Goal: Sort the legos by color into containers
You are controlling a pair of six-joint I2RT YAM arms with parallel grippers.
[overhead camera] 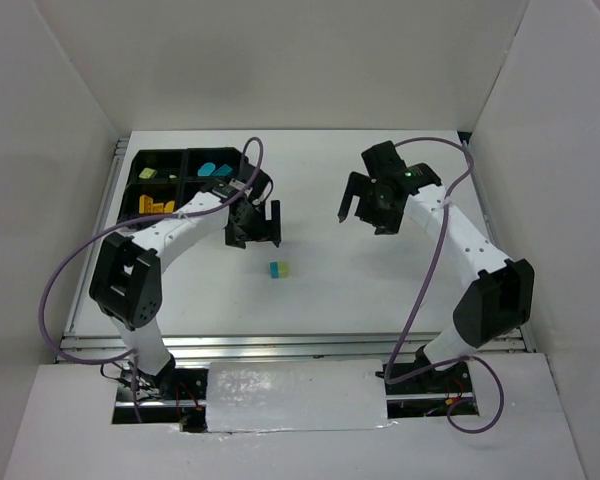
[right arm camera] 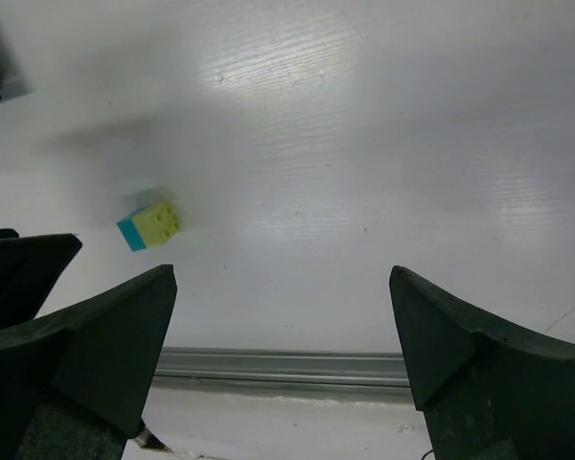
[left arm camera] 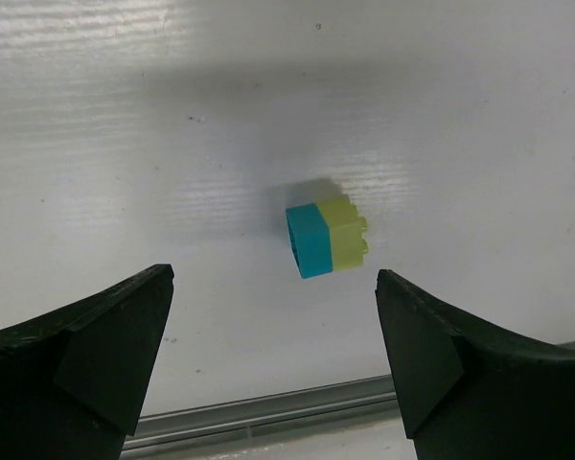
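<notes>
Now the lego (overhead camera: 278,270) lies lengthwise left-right, teal end left; left tool (overhead camera: 255,240) and right tool (overhead camera: 365,215) gape empty.

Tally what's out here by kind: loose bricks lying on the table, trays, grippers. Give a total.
Loose bricks on the table: 1, the teal-and-lime brick
Trays: 1, the black tray
Grippers: 2, left gripper and right gripper, both open
Total: 4
</notes>
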